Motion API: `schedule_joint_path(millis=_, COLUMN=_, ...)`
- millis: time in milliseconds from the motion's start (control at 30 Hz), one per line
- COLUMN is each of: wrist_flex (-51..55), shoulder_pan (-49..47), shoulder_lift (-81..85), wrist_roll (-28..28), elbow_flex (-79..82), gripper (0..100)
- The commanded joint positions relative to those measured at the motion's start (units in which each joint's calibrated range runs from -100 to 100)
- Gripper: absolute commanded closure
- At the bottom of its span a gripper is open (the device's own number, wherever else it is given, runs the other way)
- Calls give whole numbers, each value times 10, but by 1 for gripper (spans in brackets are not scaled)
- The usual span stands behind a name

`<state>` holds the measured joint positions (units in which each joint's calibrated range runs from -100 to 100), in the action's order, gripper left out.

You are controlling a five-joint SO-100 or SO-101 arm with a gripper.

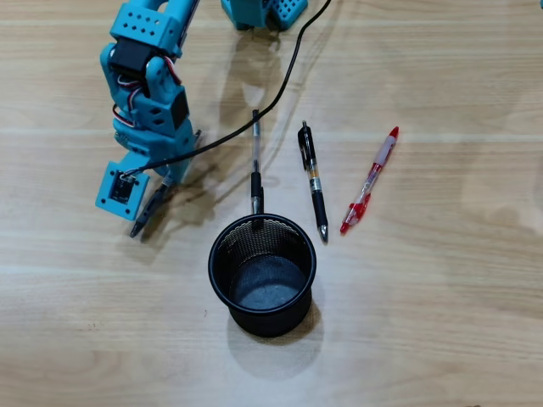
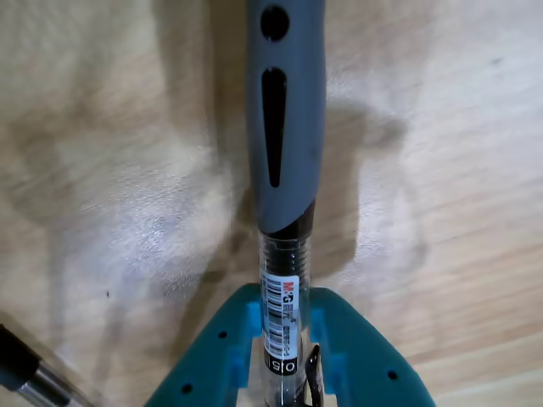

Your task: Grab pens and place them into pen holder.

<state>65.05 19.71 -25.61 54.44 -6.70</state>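
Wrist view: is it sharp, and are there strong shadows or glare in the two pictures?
Wrist view: the held pen is fairly sharp, with glare on the table. Overhead view: sharp, with soft shadows beside the pen holder and gripper.

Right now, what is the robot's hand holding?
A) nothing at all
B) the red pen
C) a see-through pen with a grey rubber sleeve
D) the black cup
C: in the wrist view the teal hand is clamped on the clear barrel of the pen with the grey sleeve, while the red pen lies on the table and the black cup stands untouched.
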Motion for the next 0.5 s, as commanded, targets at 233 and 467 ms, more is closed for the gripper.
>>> schedule_joint_path(millis=233, wrist_flex=-39, shoulder_pan=-33, shoulder_lift=237, wrist_roll=-17, elbow_flex=-17, gripper=98)
schedule_joint_path(millis=467, wrist_flex=-147, shoulder_pan=-77, shoulder_lift=357, wrist_roll=-14, elbow_flex=66, gripper=98)
